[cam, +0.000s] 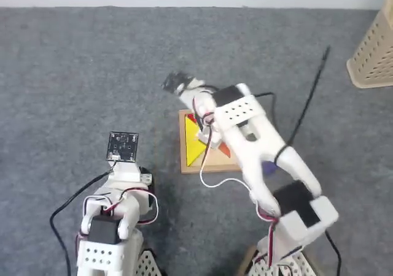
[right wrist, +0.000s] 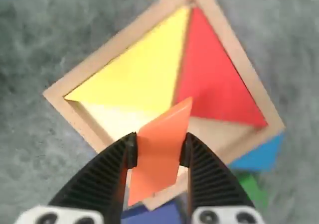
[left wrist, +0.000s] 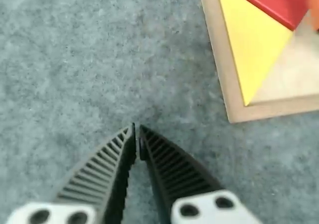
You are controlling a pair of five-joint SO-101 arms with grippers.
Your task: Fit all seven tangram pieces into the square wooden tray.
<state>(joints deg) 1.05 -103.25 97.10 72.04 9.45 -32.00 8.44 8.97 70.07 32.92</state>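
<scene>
The square wooden tray (right wrist: 114, 37) lies on grey carpet, holding a yellow triangle (right wrist: 134, 74) and a red triangle (right wrist: 209, 84); part of its floor (right wrist: 107, 119) is bare. My right gripper (right wrist: 158, 139) hangs above the tray's bare part, shut on an orange piece (right wrist: 159, 159) held tilted between its fingers. In the high view the right arm (cam: 245, 122) stretches over the tray (cam: 184, 165). A light blue piece (right wrist: 259, 154), a green piece (right wrist: 251, 191) and a dark blue piece (right wrist: 159, 215) lie outside the tray's rim. My left gripper (left wrist: 136, 129) is shut over bare carpet, apart from the tray's corner (left wrist: 234, 115).
A beige perforated basket (cam: 374, 49) stands at the far right. A black cable (cam: 310, 98) runs across the carpet behind the right arm. The left arm (cam: 116, 214) sits near the front left. Open carpet spreads left of and behind the tray.
</scene>
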